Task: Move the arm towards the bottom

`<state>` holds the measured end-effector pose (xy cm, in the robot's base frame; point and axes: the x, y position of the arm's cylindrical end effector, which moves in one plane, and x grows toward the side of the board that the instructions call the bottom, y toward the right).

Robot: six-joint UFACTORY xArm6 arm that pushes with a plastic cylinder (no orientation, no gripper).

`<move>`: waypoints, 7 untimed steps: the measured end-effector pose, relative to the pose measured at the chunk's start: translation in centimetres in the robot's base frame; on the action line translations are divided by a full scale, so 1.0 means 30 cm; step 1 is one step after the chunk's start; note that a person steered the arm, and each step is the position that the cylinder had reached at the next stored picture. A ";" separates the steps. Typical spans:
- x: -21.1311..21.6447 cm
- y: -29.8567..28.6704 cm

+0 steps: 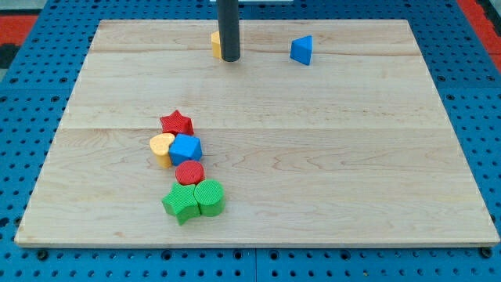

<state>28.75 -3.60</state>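
Observation:
My tip (229, 59) is near the view's top, left of centre, on the wooden board (329, 157). It stands right against a yellow block (214, 43), which the rod partly hides; its shape cannot be made out. A blue triangular block (301, 50) lies to the tip's right. Far below the tip, at lower left of centre, a cluster sits together: a red star (177, 123), a yellow heart (162, 149), a blue cube (186, 149), a red cylinder (189, 173), a green star (182, 203) and a green cylinder (209, 197).
The board lies on a blue perforated base (31, 86) that shows on all sides. A red patch (479, 19) shows at the view's top right corner.

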 end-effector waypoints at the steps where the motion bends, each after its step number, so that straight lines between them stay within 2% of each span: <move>1: 0.000 0.001; 3: -0.001 0.036; 4: 0.145 0.088; 5: 0.380 0.089; 7: 0.662 0.029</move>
